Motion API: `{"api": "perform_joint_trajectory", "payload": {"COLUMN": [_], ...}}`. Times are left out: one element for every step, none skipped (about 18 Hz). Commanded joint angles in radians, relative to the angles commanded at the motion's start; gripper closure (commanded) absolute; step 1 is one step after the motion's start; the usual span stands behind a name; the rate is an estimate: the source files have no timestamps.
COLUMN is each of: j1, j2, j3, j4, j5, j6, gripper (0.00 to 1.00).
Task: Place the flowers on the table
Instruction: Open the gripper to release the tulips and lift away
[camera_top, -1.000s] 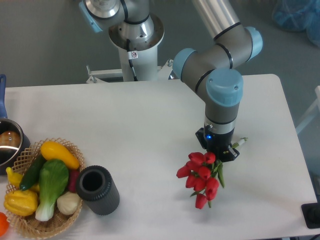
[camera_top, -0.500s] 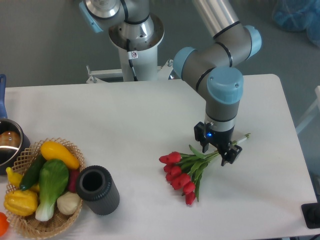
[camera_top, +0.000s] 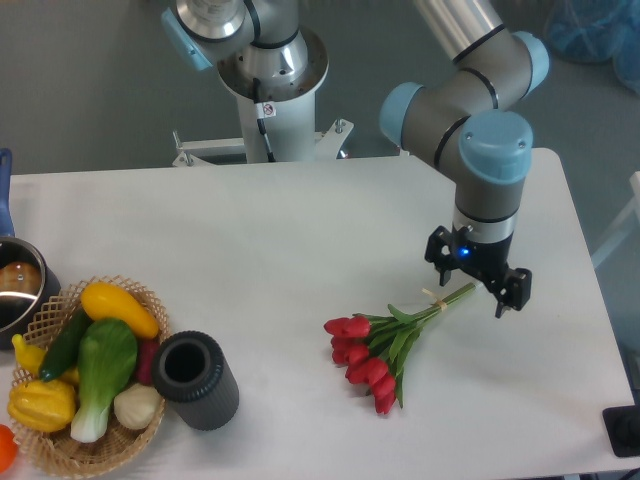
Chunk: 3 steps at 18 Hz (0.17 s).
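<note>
1. Flowers (camera_top: 375, 347) lay flat on the table (camera_top: 280, 230), right of centre, toward the front edge.
2. Red heads pointed left and toward the front; the thin tied stems ran up and to the right, ending near the gripper (camera_top: 478, 284).
3. Gripper sat just right of the stem tips, over the right part of the table. Fingers were spread wide with nothing between them. One finger (camera_top: 436, 247) showed at left, the other at lower right.
4. Stem ends reached under or just beside the gripper body; whether they touched it could not be told from this view.
5. Arm came in from the top of the frame, blue-capped wrist joint (camera_top: 494, 146) directly above the gripper, small blue light lit on the tool flange.
6. Robot base pedestal (camera_top: 270, 75) stood behind the table's back edge, left of centre.
7. Wicker basket (camera_top: 60, 440) sat at the front-left corner with a yellow squash (camera_top: 118, 309), a green leafy vegetable (camera_top: 102, 370), a yellow pepper (camera_top: 42, 404) and a few more items inside.
8. Dark cylindrical cup (camera_top: 194, 379) stood upright beside the basket's right side, open end facing up, touching or nearly touching the rim.
9. Metal pot (camera_top: 18, 290) sat at the left edge, partly cut off, just behind the basket.
10. Flowers and basket were well apart.
</note>
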Motion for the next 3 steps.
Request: {"api": "perform_joint_trajectory", "payload": {"j1": [0.000, -0.002, -0.003], "j2": [0.000, 0.000, -0.002], "j3": [-0.005, -0.006, -0.006], "j4": [-0.002, 0.000, 0.000], "j5": [0.000, 0.002, 0.005], "j6": [0.000, 0.000, 0.000], "gripper": [0.00, 0.00, 0.00]}}
